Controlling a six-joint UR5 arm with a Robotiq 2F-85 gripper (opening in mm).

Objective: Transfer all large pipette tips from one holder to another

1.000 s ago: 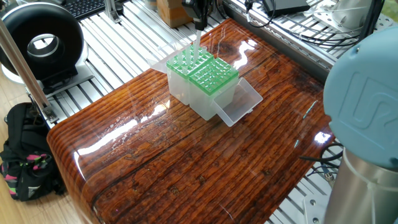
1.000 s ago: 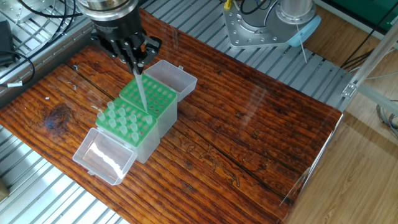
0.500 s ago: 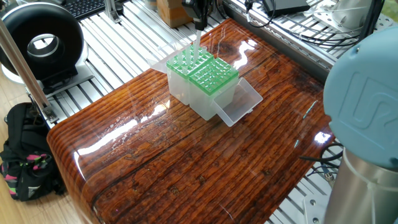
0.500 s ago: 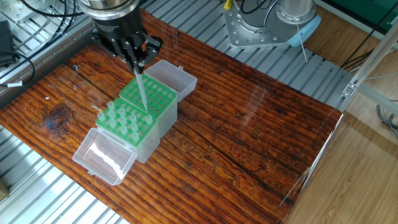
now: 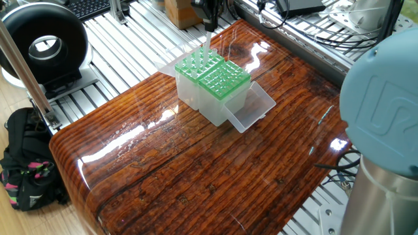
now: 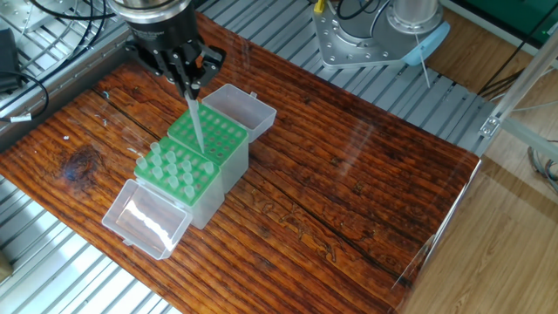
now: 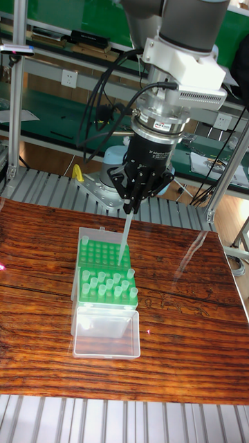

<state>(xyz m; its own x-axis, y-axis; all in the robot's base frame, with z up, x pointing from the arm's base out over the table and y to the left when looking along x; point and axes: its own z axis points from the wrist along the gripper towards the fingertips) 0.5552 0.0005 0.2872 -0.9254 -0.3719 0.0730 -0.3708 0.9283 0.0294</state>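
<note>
Gripper: I see the gripper (image 7: 131,205) above the two green racks, fingers (image 6: 191,90) drawn narrow and pinched on the top end of one large pipette tip (image 7: 124,242); same grip reads in the other fixed view (image 6: 191,90); in one fixed view only its lower end shows at the top edge (image 5: 208,25).
Held tip: hangs near upright, point down, over the boundary between the two racks (image 6: 197,129); I cannot tell whether the point touches a hole or floats just above it.
Loaded rack: green-topped tip rack (image 6: 174,171) with large pipette tips (image 6: 171,167) standing in rows, tops proud of the plate; several holes among them look unfilled.
Second rack: green-topped holder (image 6: 212,135) pressed against the first, its holes mostly bare; the exact count is too small for me to read.
Lids: each rack has a clear hinged lid lying open flat; one (image 6: 146,219) toward the table's near edge in the other fixed view; the other (image 6: 239,108) on the opposite side, toward the arm.
Placement: the racks sit side by side, touching, on the wooden table (image 6: 349,166); in one fixed view they lie toward its far edge (image 5: 212,83).
Surroundings: slotted aluminium frame (image 6: 261,35) around the table; arm base (image 5: 382,130) at the right of one fixed view.
</note>
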